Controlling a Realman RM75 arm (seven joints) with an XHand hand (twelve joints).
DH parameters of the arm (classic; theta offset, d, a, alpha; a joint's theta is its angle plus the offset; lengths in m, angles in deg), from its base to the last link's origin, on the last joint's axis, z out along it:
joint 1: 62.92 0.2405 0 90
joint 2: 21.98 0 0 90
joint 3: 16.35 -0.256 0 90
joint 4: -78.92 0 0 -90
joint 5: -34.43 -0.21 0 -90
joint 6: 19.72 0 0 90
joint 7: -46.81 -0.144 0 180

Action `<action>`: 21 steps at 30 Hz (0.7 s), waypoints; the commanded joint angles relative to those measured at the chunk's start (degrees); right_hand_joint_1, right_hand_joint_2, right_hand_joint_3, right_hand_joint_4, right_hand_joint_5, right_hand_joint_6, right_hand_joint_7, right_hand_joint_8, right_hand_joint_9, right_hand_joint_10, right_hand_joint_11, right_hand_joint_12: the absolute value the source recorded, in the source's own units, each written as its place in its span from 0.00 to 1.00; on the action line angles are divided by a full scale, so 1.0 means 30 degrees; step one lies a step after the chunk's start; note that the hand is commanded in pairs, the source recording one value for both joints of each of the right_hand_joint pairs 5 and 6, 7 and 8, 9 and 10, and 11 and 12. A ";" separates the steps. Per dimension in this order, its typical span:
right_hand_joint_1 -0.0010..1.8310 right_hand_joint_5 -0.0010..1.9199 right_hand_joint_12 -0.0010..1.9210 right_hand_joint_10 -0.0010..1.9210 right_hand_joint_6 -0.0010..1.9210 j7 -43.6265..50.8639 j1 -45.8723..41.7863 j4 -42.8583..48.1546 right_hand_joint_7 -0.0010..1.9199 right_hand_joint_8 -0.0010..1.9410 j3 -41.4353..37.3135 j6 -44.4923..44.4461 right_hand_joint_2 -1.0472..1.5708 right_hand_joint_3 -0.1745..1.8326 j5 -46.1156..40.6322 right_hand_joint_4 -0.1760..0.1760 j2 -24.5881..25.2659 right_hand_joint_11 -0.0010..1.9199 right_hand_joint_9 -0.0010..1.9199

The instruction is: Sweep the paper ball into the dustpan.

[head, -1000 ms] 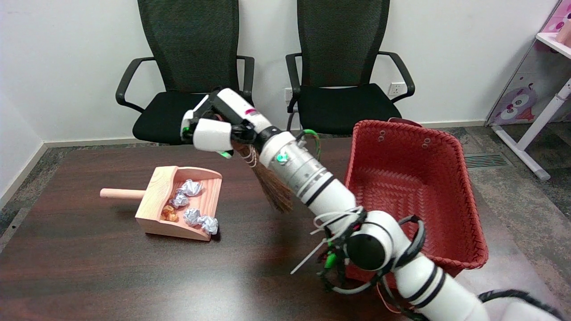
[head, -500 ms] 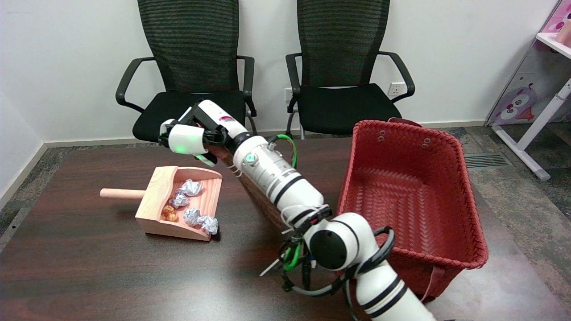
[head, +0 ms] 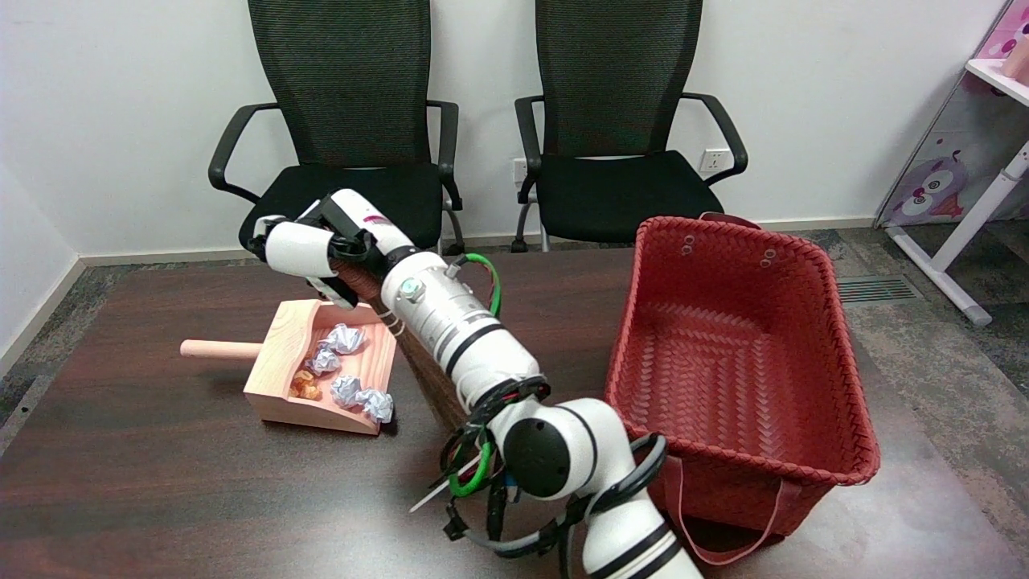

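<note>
On the dark bench (head: pixel 161 482), the broom (head: pixel 430 394) is mostly hidden behind the right arm (head: pixel 450 338): only a strip of brown bristles shows beside the forearm, and the handle end disappears inside the hand (head: pixel 309 249). Its long axis runs along the forearm, from the hand at the upper left down to the bristles at the lower right, where the tips reach near the bench just right of the dustpan (head: pixel 321 370). The fingers (head: pixel 293 249) are curled around the dark brown handle, gripping it; how each one lies is hard to make out. The arm is cut off at the bottom edge and stretches up and left, the hand held above the dustpan's far corner. The dustpan lies flat, its round handle pointing left and its open mouth facing right and toward the camera. Paper balls (head: pixel 346 338) sit inside it, one (head: pixel 376 404) at the very lip, with a brownish scrap (head: pixel 305 386) too small to identify. A red basket (head: pixel 739 354) stands to the right.
</note>
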 commanded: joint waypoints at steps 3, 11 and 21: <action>0.46 1.00 1.00 1.00 1.00 0.0022 -0.2043 0.1730 1.00 0.99 -0.0577 0.5121 1.00 1.00 0.1805 0.59 0.2515 1.00 1.00; 0.46 1.00 1.00 1.00 1.00 0.0022 -0.2421 0.1697 1.00 0.99 -0.0952 0.4948 1.00 1.00 0.1922 0.58 0.2631 1.00 1.00; 0.47 1.00 1.00 1.00 1.00 0.0022 -0.2892 0.1758 1.00 0.99 -0.0805 0.5035 1.00 1.00 0.2039 0.58 0.2747 1.00 1.00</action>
